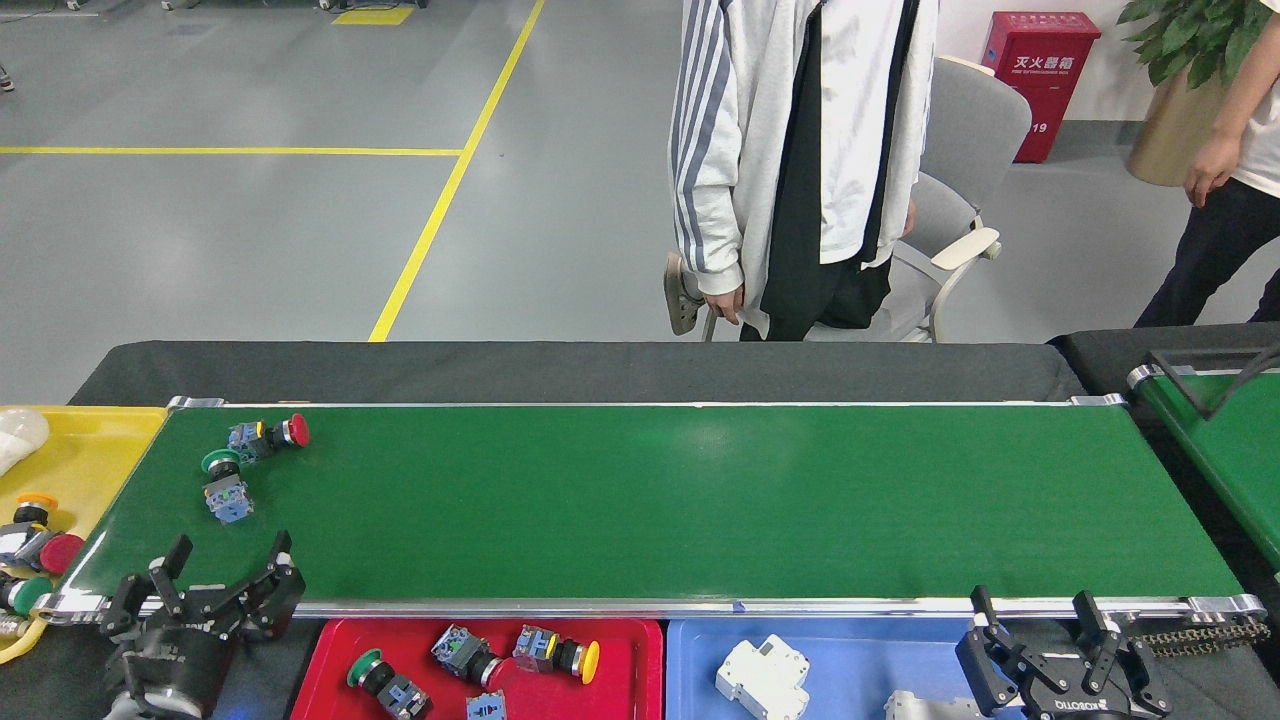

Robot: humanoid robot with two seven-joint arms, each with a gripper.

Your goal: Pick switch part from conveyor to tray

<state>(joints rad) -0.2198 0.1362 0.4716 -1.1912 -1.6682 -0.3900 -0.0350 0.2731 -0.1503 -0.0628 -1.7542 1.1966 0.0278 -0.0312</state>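
Two switch parts lie at the far left of the green conveyor [650, 500]: one with a red button [270, 436] and one with a green button [222, 485], touching each other. My left gripper [228, 560] stands open over the conveyor's near left rail, just below the green-button part. The red tray [330, 655] in front of the belt holds several switch parts, one with a yellow button [556, 652]. My right gripper [1035, 605] is open at the near right rail, holding nothing.
A blue tray [850, 660] with white parts sits right of the red tray. A yellow tray [90, 450] with switch parts lies off the belt's left end. A second green belt [1215, 450] is at right. Two persons and a chair stand behind the table.
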